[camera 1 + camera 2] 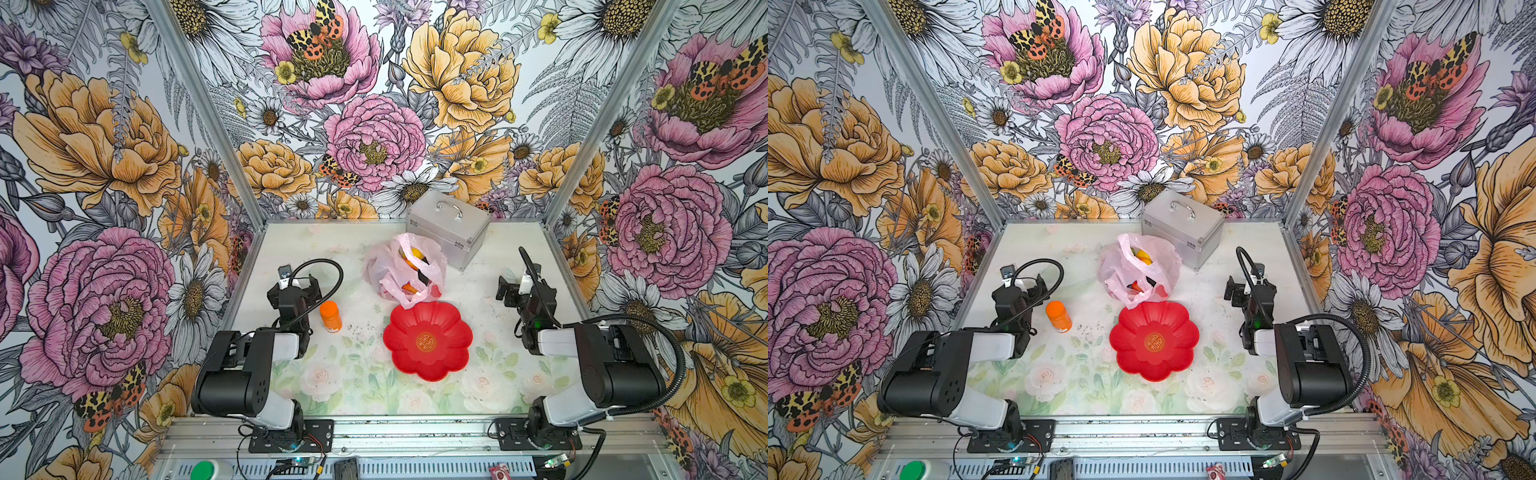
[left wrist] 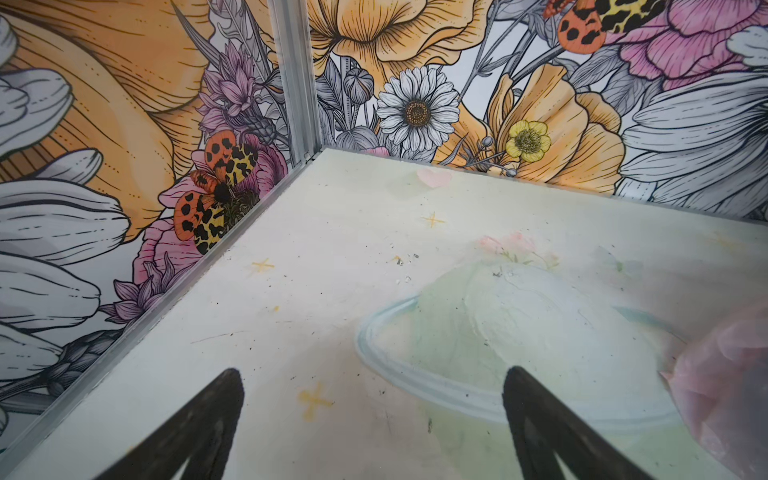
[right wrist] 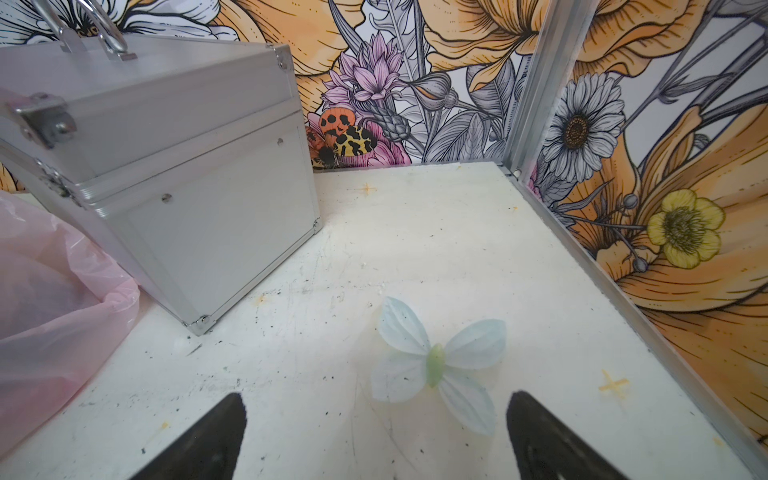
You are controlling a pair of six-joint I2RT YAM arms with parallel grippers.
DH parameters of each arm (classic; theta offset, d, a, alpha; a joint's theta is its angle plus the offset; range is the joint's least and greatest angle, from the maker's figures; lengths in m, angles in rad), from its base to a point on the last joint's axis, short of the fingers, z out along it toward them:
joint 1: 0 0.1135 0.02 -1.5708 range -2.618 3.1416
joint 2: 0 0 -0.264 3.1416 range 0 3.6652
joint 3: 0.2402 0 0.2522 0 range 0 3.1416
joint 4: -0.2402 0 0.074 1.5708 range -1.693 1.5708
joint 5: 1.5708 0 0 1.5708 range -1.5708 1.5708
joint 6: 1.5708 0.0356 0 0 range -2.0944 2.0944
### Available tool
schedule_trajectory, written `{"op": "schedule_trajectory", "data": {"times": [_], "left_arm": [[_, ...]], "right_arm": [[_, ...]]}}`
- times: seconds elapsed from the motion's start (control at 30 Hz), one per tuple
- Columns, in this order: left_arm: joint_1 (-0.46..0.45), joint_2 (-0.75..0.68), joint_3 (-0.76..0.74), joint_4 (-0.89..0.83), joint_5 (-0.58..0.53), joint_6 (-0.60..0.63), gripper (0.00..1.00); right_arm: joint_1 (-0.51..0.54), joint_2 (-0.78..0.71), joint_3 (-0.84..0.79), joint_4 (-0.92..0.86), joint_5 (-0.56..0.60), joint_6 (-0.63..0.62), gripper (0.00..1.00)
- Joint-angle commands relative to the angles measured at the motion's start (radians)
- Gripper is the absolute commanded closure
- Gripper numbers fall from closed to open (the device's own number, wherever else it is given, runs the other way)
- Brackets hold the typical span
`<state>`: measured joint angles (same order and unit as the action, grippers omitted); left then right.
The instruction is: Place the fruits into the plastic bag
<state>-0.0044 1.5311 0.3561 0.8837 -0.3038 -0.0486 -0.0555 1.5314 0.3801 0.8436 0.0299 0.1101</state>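
Observation:
The pink plastic bag (image 1: 386,270) (image 1: 1167,266) lies crumpled at mid-table with its mouth open. Inside it I see fruits: a yellow-orange one (image 1: 414,253) (image 1: 1144,254) near the top, an orange-red one (image 1: 409,286) lower down and something dark between them. No fruit shows outside the bag. My left gripper (image 1: 297,282) (image 2: 372,382) hovers left of the bag, open, with only bare table between its fingers; the bag's edge (image 2: 723,395) shows beside it. My right gripper (image 1: 515,286) (image 3: 374,403) is off to the right, open and holding nothing, with the bag (image 3: 50,299) at the side.
A red flower-shaped plate (image 1: 428,340) (image 1: 1154,340) lies just in front of the bag. An orange capped bottle (image 1: 330,316) stands by the left arm. A silver metal case (image 1: 449,226) (image 3: 187,166) stands behind the bag at the back wall. Flowered walls enclose three sides.

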Motion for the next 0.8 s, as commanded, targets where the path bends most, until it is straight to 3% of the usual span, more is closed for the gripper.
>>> {"op": "schedule_trajectory", "data": {"times": [0.0, 0.13, 0.33, 0.77], "left_arm": [[0.023, 0.012, -0.035, 0.151, 0.088, 0.000, 0.01], [0.039, 0.021, -0.053, 0.196, 0.144, -0.007, 0.01], [0.013, 0.020, -0.016, 0.129, 0.059, 0.002, 0.01], [-0.008, 0.020, 0.004, 0.089, 0.052, 0.030, 0.01]], "right_arm": [[0.009, 0.004, 0.007, 0.026, 0.010, -0.012, 0.01], [0.008, 0.004, 0.008, 0.026, 0.010, -0.013, 0.00], [0.010, 0.004, 0.008, 0.027, 0.011, -0.014, 0.00], [0.023, 0.007, 0.017, 0.010, 0.033, -0.024, 0.01]]}}
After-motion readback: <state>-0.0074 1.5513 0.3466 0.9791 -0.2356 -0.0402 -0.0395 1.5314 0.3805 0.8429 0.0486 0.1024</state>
